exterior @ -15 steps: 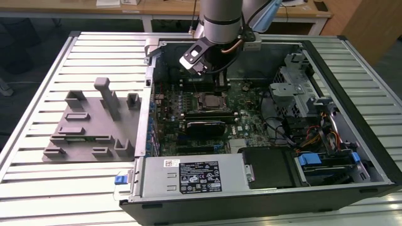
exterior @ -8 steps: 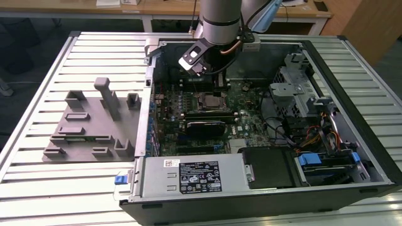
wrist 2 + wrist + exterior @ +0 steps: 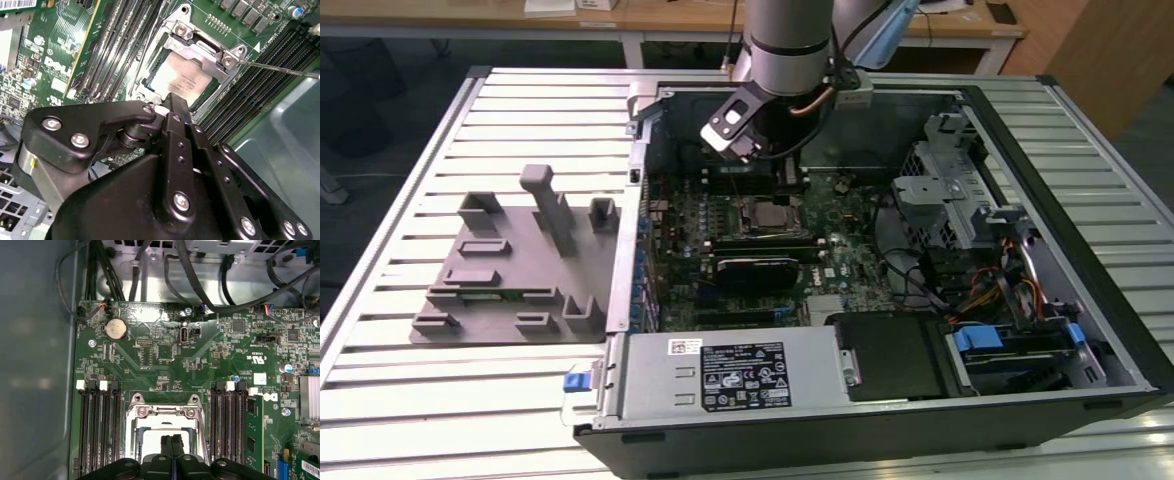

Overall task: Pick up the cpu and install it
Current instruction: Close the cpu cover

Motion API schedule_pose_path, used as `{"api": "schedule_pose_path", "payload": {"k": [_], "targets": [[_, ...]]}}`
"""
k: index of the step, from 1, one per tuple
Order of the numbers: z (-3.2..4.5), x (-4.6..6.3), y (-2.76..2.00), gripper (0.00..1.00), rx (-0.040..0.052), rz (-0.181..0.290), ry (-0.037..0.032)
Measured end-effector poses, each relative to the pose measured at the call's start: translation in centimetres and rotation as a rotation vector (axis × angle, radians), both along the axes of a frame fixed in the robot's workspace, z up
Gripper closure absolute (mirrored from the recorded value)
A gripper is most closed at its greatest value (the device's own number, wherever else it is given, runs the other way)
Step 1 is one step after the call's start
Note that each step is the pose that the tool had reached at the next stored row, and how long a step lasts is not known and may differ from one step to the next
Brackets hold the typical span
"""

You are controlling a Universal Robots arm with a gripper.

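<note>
Gripper [image 3: 171, 439], black, two-fingered: fingers pressed together, nothing between them | cpu [image 3: 181, 82], small flat square chip, pale silver top: seated in silver-framed socket [image 3: 200, 50] on green motherboard [image 3: 165, 355], just beneath fingertips; contact not discernible

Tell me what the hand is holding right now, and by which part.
Nothing, as far as shows: the hand is shut and empty, just above the cpu, which lies flat in the socket.
</note>
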State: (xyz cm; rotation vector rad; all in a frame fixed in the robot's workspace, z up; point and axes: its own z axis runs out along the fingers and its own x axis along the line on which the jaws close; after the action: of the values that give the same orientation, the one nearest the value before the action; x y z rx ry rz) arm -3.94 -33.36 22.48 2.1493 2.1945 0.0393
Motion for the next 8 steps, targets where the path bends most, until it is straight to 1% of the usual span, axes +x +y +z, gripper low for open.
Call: {"api": "schedule_pose_path", "payload": {"k": [8], "targets": [[0.0,0.0,0.0,0.89,-0.0017,0.077,-0.0001]]}}
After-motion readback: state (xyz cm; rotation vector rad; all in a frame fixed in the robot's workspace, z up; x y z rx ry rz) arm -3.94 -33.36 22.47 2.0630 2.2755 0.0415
